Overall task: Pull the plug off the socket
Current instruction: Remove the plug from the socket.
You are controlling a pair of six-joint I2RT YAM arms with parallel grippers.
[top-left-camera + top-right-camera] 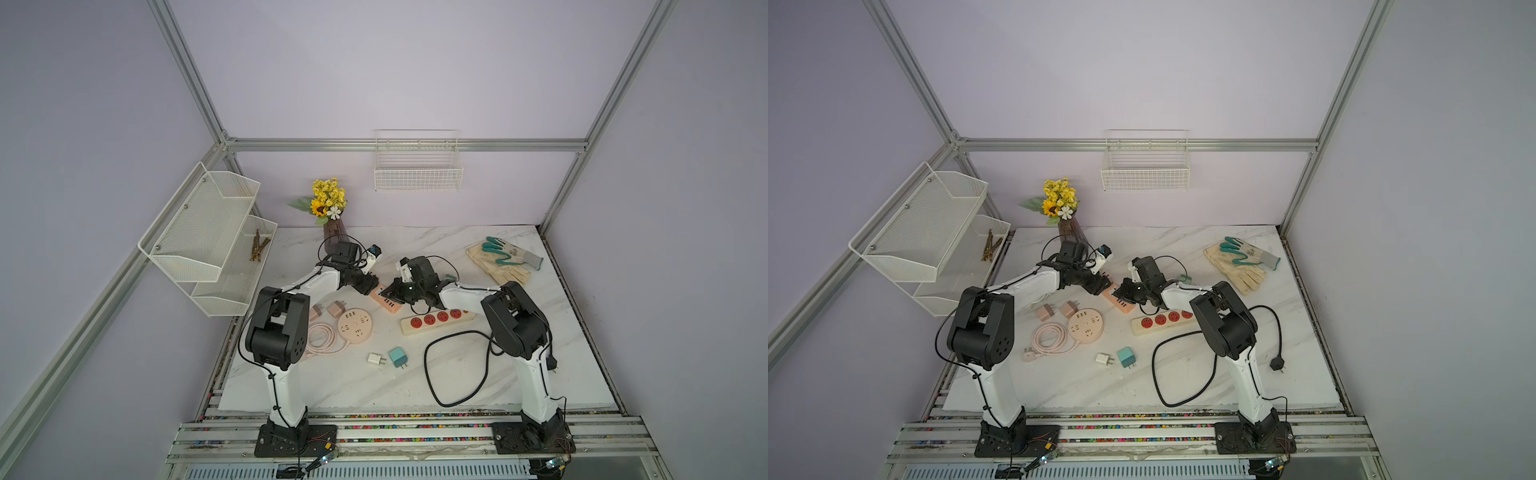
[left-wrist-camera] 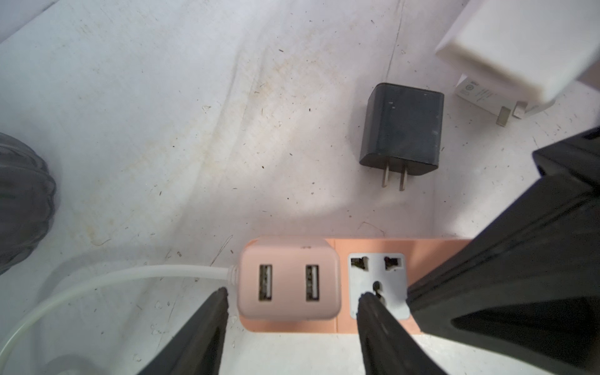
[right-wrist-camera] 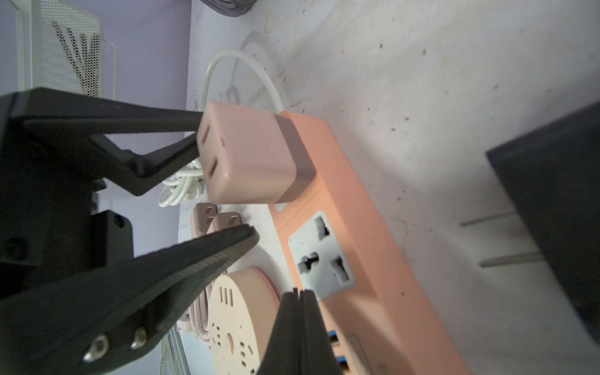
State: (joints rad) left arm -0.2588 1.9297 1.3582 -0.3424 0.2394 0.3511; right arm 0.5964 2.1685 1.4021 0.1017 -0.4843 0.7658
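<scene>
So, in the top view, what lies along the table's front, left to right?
Pink cable coil → round socket → white charger → teal charger → black cable.

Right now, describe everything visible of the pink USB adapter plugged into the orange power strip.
The pink adapter is a rounded, matte plastic cube with two USB ports in its top face. It stands upright, seated in the end socket of the orange power strip, beside a vacant socket. The left hand is open, its fingers straddling it; firm contact isn't clear.
</scene>
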